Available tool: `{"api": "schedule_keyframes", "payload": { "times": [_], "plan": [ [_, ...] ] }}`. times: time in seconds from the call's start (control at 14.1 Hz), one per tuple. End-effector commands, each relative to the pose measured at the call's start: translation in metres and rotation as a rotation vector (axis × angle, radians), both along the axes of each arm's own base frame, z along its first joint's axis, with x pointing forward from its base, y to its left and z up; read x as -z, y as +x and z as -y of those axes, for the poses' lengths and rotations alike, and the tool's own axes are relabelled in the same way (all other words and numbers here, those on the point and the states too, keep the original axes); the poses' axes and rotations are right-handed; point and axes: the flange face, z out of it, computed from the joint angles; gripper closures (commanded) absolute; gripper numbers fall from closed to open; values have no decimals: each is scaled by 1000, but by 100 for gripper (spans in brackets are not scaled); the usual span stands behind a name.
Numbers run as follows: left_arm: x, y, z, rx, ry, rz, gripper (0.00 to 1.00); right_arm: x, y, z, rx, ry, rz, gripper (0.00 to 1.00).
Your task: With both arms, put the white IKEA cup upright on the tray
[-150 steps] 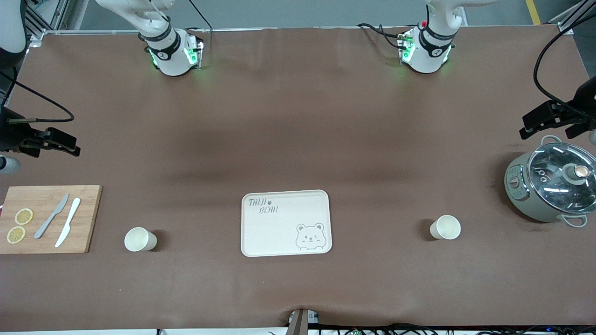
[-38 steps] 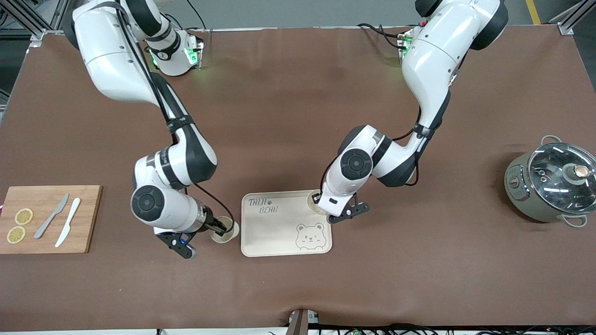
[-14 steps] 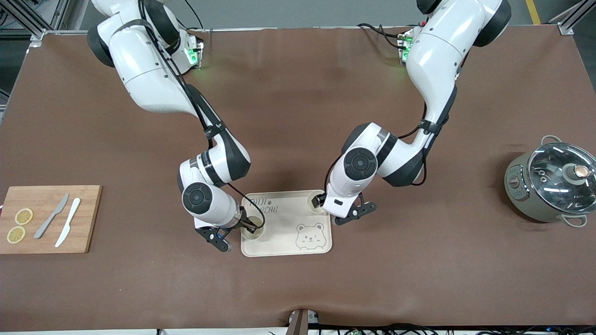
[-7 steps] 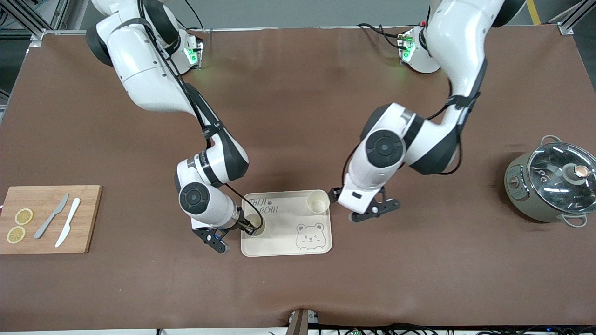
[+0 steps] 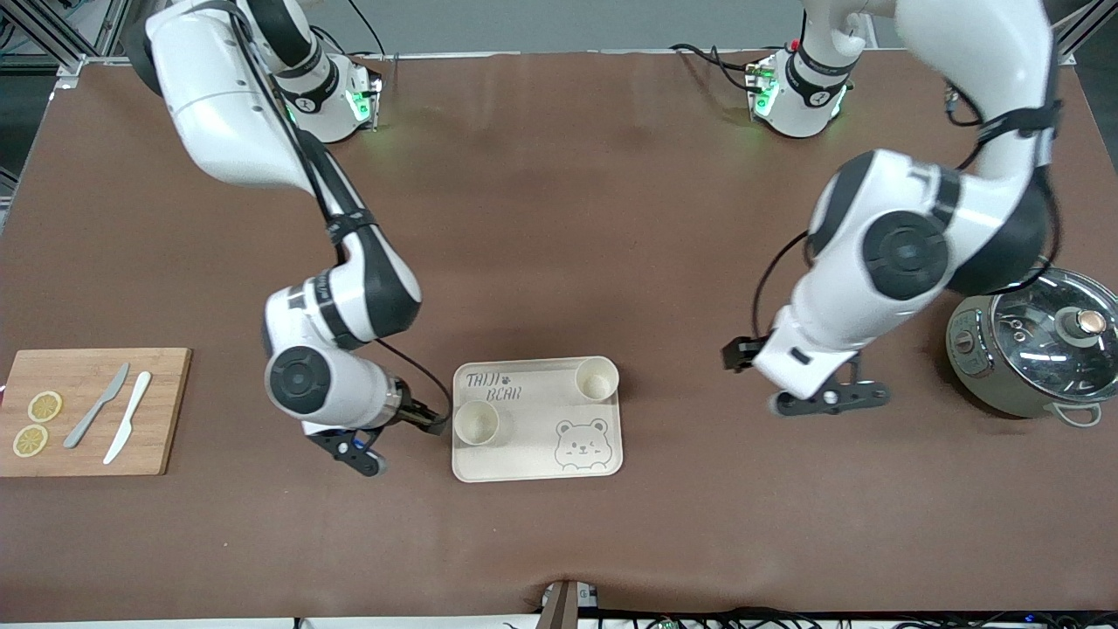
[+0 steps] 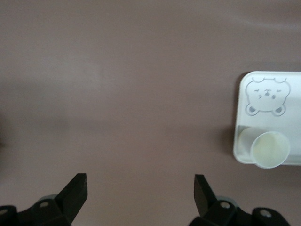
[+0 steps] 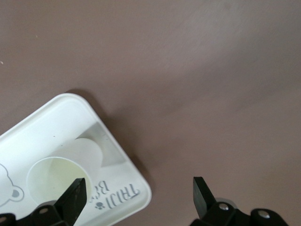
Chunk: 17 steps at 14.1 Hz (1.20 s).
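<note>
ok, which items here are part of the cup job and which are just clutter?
Job:
- tray
- cup upright on tray, toward the right arm's end
- cup upright on tray, corner toward the left arm's end
- right pincer, open, beside tray
- left pincer, open, over bare table

Clutter:
- cutting board with two knives, lemon slices
- lidded pot
</note>
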Motion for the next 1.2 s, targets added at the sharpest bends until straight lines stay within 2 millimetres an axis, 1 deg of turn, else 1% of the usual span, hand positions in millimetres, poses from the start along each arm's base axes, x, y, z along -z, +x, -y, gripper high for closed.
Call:
{"api": "schedule_keyframes", "payload": {
  "times": [0.0,0.07,0.14,0.21,0.35,0.5,0.57,0.71,0.78,0.85,0.92,1.13],
  "plan": [
    [-37,-7,-51,85,34,10,0,-45,2,33,-98,13,23,0],
    [-47,-9,-68,98,37,1,0,-60,2,46,-149,12,30,0],
    [-58,-14,-83,102,40,-7,0,-80,1,63,-198,17,37,0],
    [-69,-19,-97,101,46,-17,0,-98,1,85,-241,18,43,0],
    [-90,-29,-124,106,56,-30,0,-125,-2,123,-323,4,39,0],
    [-106,-37,-162,130,48,-40,0,-151,-5,159,-395,-32,55,0],
    [-114,-39,-178,139,43,-32,0,-163,-7,177,-431,-44,59,0],
    [-130,-49,-199,137,44,-33,0,-179,-11,212,-502,-44,60,0],
    [-133,-55,-203,128,38,-46,0,-183,-12,232,-524,-45,67,0],
    [-140,-61,-214,107,31,-45,0,-183,-12,247,-543,-46,67,0],
    [-146,-67,-219,95,22,-52,0,-185,-12,260,-560,-46,68,0],
    [-162,-85,-217,59,3,-59,0,-183,-12,298,-600,-65,63,0]
  ]
}}
